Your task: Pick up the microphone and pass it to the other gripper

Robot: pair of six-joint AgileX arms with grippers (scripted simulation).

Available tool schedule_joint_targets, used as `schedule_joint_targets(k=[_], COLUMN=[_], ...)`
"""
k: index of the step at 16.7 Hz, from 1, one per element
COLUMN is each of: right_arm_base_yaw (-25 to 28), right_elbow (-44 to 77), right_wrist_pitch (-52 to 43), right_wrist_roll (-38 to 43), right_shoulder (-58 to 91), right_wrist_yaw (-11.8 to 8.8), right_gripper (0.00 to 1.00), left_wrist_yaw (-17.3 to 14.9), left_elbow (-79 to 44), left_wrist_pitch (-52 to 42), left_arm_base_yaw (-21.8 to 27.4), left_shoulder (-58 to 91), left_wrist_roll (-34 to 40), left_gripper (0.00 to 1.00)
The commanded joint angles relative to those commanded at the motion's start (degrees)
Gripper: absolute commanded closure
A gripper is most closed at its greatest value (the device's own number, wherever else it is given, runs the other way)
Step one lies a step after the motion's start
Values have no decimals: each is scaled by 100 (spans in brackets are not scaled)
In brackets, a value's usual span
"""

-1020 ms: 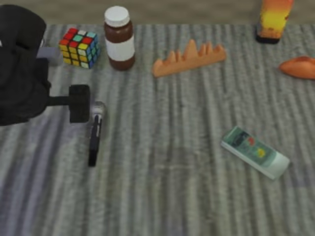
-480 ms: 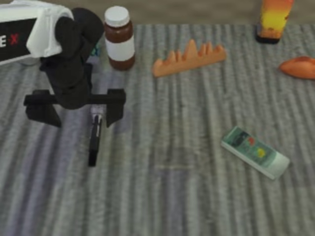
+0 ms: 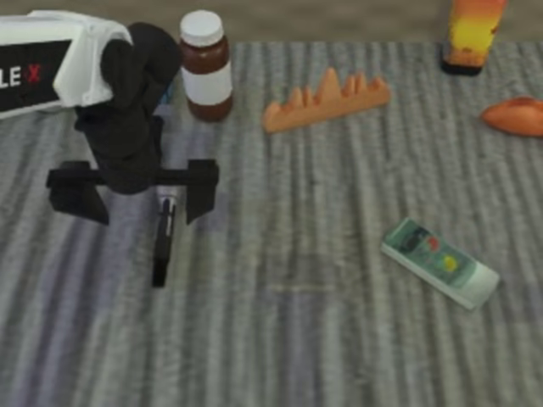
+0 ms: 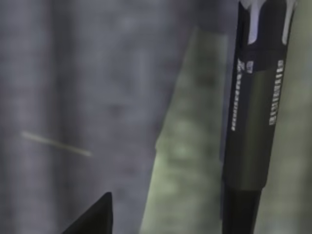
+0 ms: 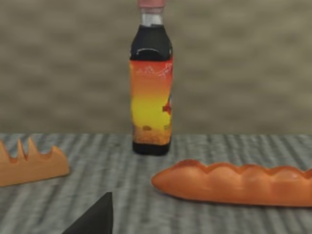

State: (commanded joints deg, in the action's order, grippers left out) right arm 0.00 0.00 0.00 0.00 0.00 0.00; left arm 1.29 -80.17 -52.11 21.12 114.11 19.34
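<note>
my left gripper (image 3: pixel 133 188) hangs spread wide above the microphone (image 3: pixel 162 242); nothing grasped, handover all ahead.

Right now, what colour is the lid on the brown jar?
White; the brown jar's lid shows best in the top view.

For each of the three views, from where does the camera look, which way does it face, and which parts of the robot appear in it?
Top view: above the table, facing down; shows the left arm, its open left gripper over the microphone.
Left wrist view: on the left arm, close above the cloth, facing the microphone; one black fingertip shows.
Right wrist view: low, facing the bottle and bread; one fingertip shows.
Shared: top and left wrist views both show the microphone.
</note>
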Motion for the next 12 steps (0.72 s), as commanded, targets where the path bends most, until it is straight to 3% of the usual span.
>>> schedule_joint_targets(k=[6,12], right_arm_base_yaw=[0,0], right_elbow=[0,0], right_wrist_pitch=[0,0], right_wrist_roll=[0,0], right_shoulder=[0,0], right_wrist_yaw=[0,0], right_gripper=[0,0], left_wrist_yaw=[-8,-10], left_elbow=[559,653], left_wrist_pitch=[1464,1678], left_arm_base_yaw=[-17,-19], left_shoulder=[838,1005], left_wrist_roll=[-31,-34], left_gripper=[0,0])
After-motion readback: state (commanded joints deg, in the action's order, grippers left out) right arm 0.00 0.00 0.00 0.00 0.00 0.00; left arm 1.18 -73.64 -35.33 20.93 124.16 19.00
